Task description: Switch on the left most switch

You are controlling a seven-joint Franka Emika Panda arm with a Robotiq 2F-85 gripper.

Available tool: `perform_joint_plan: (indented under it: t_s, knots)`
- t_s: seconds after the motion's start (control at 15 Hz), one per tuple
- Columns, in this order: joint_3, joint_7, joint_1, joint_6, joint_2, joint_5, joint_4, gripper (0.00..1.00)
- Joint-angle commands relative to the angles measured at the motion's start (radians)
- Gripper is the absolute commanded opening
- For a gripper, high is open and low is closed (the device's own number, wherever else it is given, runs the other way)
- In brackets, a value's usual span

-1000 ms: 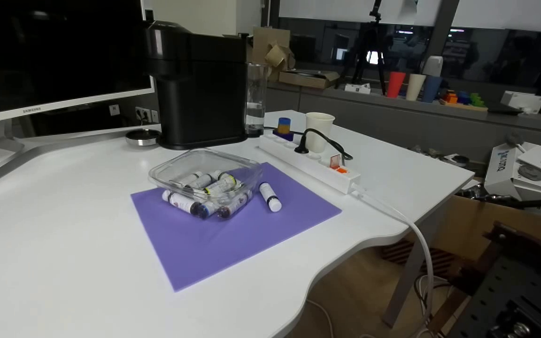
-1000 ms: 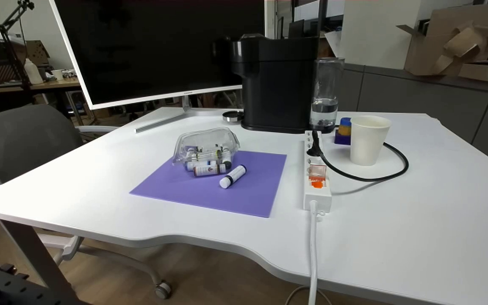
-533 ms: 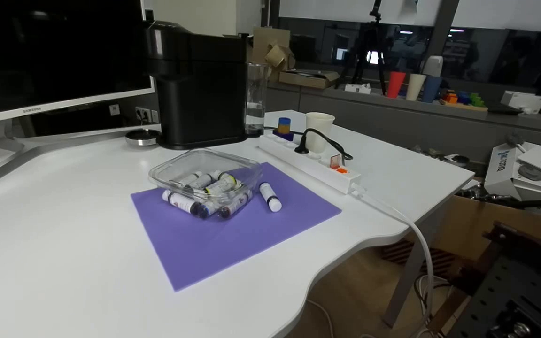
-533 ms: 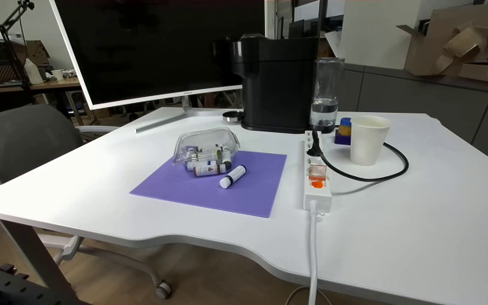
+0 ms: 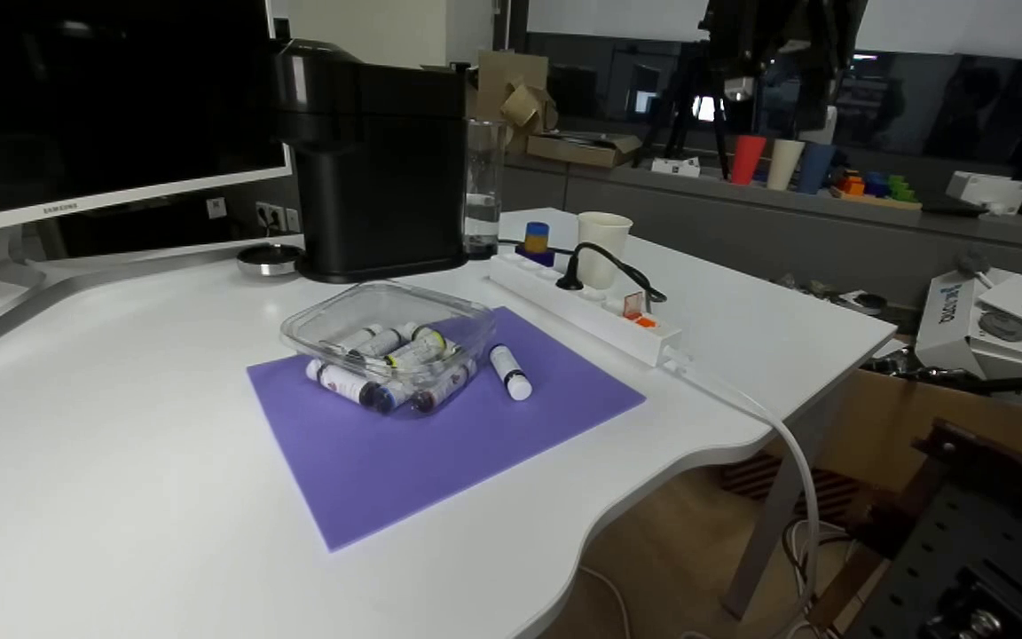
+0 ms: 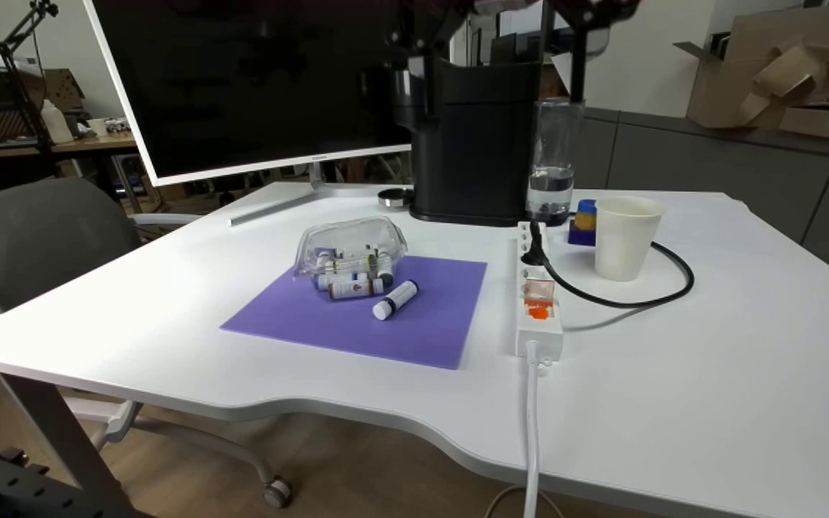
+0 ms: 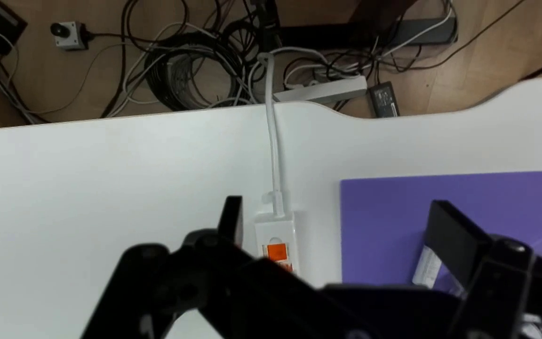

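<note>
The left most switch is a small orange rocker (image 5: 647,322) near the cable end of the white power strip (image 5: 582,312). It shows in an exterior view (image 6: 538,314) and in the wrist view (image 7: 277,252). A clear reddish flap (image 6: 539,290) stands raised beside it. A white cable (image 7: 273,155) leaves the strip's end. My gripper (image 6: 504,104) is open and empty, high above the table; it also shows in an exterior view (image 5: 775,102). In the wrist view the gripper (image 7: 336,207) has its fingers wide apart, with the switch nearer the left finger (image 7: 230,219). The gripper hides the strip's remainder there.
A black plug (image 6: 533,253) with a looping black cord sits in the strip. A white cup (image 6: 624,241) and coloured blocks (image 6: 584,223) stand beside it. A purple mat (image 5: 458,453) holds a clear box (image 5: 387,319) of markers and a loose marker (image 5: 511,373). A coffee machine (image 5: 378,169) stands behind.
My gripper has come into both exterior views from the top; it was out of sight in the earlier frames. The things on the table have not moved.
</note>
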Motion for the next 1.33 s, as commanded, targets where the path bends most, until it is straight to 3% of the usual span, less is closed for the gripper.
perform_joint_plan:
  t_s: [0.0, 0.13, 0.53, 0.67, 0.87, 0.93, 1.07, 1.27]
  knots:
    - [-0.009, -0.071, -0.013, -0.017, 0.121, -0.034, 0.09, 1.0]
    - [-0.001, -0.05, -0.019, 0.001, 0.153, -0.079, 0.108, 1.0]
    - [0.001, -0.053, -0.019, 0.007, 0.155, -0.058, 0.099, 1.0]
    - [0.004, -0.002, -0.02, 0.173, 0.144, -0.099, 0.052, 1.0]
    - [0.001, -0.032, -0.021, 0.455, 0.15, -0.073, -0.016, 1.0]
    - [-0.002, -0.052, -0.02, 0.544, 0.154, -0.042, -0.039, 0.77]
    - [-0.007, -0.082, -0.017, 0.715, 0.181, 0.048, -0.087, 0.67]
    - [-0.002, -0.196, 0.002, 0.841, 0.216, 0.273, -0.131, 0.45]
